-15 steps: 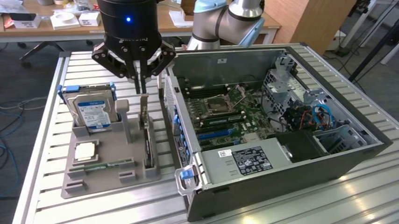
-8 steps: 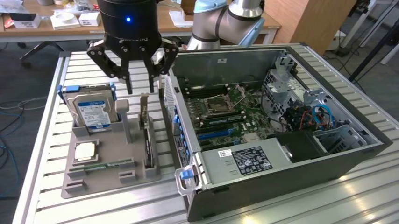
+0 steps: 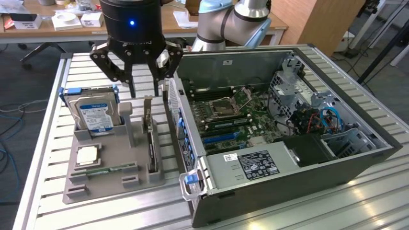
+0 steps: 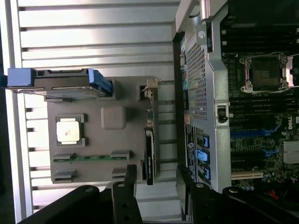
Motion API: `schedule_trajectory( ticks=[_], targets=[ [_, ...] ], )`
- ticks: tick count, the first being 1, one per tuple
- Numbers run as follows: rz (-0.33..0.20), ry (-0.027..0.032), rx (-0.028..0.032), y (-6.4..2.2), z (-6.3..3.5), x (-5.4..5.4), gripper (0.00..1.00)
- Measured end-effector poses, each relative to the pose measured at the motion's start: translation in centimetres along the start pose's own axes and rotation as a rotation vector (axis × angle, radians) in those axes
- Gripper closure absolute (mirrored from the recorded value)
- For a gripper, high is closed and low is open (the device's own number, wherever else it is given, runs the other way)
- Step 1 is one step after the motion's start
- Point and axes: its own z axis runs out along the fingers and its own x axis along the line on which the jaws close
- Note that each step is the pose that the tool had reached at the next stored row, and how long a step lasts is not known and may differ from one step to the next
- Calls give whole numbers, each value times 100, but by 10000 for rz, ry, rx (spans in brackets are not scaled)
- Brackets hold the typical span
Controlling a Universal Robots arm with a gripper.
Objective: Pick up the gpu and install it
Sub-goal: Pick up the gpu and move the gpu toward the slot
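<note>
The slatted aluminium table (image 3: 48, 143) spanned the exterior view. The open computer case (image 3: 319, 182) took up the right half of the frame, with its motherboard (image 3: 230, 117) bare inside and the power supply (image 3: 252, 165) towards the lower edge. Left of the case lay a grey parts tray (image 3: 112, 163).

My pincer (image 3: 144, 92) hung at upper centre of the frame, over the tray's far end — its fingers spread apart and gripping nothing.

A hard drive (image 3: 96, 112) in blue rails stood upright at the tray's upper left. The gpu (image 3: 152, 146) stood on edge in a slot along the tray's right side, just beside the case wall and close under my fingertips. In the wrist view one end of the gpu (image 4: 149, 156) sat between the two fingers of my pincer (image 4: 156, 175) — a gap showed on either side.

A processor (image 3: 86, 155) lay flat at the tray's left. The green memory stick (image 3: 105, 169) lay just below it in the frame.
</note>
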Motion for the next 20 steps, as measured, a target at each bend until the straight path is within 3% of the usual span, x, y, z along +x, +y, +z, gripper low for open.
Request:
schedule_trajectory(
  ticks=[20],
  targets=[
    [1,-22,-2,-16,365,10,53]
  ],
)
